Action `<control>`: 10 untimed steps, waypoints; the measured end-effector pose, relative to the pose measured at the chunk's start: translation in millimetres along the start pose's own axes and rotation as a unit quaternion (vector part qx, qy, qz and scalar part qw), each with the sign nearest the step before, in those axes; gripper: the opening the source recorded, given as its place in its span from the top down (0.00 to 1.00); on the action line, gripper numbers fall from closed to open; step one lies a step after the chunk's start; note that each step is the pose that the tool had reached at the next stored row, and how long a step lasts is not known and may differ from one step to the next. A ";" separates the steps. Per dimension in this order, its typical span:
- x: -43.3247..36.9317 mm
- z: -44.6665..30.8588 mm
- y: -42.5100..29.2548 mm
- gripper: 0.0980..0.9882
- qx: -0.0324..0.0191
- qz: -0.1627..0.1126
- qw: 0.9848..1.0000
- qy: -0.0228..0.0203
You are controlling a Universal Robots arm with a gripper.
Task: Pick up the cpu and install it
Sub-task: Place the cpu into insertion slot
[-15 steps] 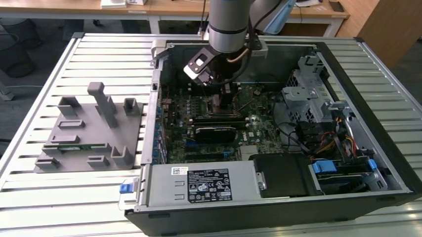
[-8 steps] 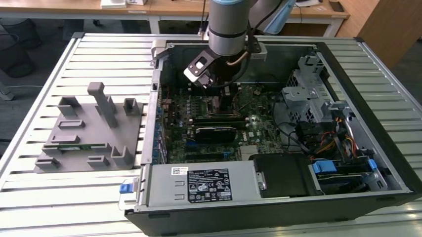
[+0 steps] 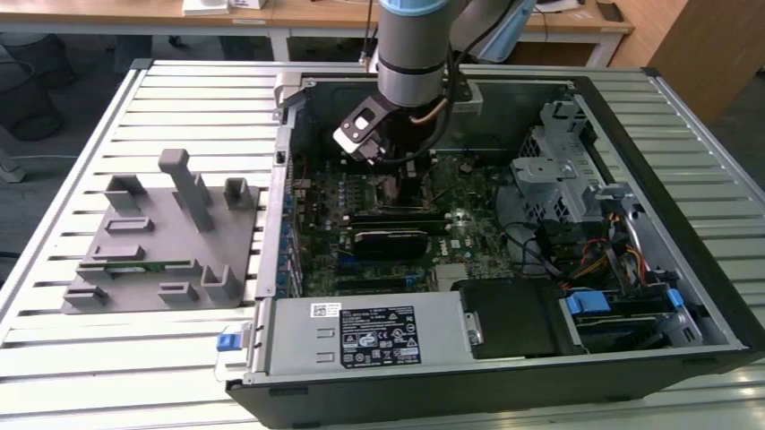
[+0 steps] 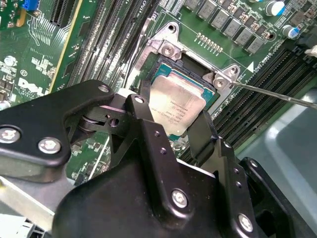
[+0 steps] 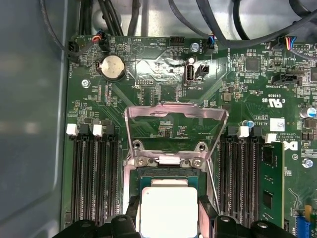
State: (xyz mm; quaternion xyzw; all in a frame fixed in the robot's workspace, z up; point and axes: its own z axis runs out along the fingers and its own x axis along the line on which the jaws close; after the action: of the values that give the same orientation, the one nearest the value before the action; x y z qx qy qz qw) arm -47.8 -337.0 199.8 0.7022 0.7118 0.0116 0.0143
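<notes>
First wrist view, fingers (image 5: 132, 212) gripping cpu (image 5: 168, 210), socket lid (image 5: 176, 119) raised

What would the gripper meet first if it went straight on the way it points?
Probably the black square socket frame on the green motherboard, where the silvery-white square cpu chip sits in line with the gripper; the remaining gap is unclear.

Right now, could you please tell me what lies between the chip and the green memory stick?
In the first wrist view: a gripper finger against the chip, the thin socket lever, then empty black memory slots before the memory stick.
</notes>
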 end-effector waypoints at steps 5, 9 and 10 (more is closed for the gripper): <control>-0.6 2.9 -0.1 0.50 0.000 0.005 1.000 0.000; -0.6 4.4 0.0 0.50 0.000 0.008 1.000 0.000; -0.6 4.8 0.0 0.50 0.000 0.008 1.000 0.000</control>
State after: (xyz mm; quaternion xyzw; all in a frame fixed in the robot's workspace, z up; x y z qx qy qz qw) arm -47.6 -337.5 195.0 0.7081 0.7058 0.0116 0.0143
